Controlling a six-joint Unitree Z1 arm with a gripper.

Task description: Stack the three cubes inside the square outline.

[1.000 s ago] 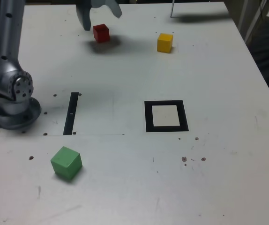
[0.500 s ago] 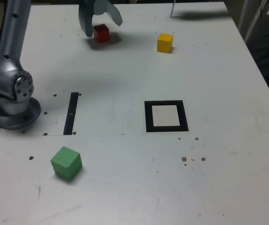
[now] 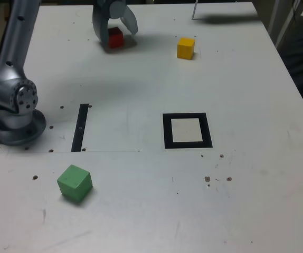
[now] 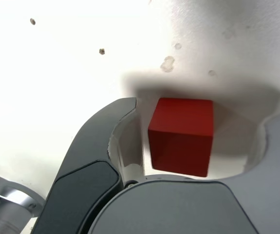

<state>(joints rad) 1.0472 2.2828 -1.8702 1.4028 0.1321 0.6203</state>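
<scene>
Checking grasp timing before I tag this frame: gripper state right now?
Gripper: open, jaws either side of the red cube with gaps visible on both sides; nothing held yet.

We see the red cube [image 4: 181, 134] on the white table [image 4: 57, 73], between our gripper's [image 4: 198, 129] parted jaws, gaps on both sides.

My silver-grey metal arm [image 3: 15, 68] rising from its round base, reaching to the far side, my dark grey two-fingered gripper [image 3: 114, 32] pointing down, jaws apart with a gap either side, nothing clamped
</scene>
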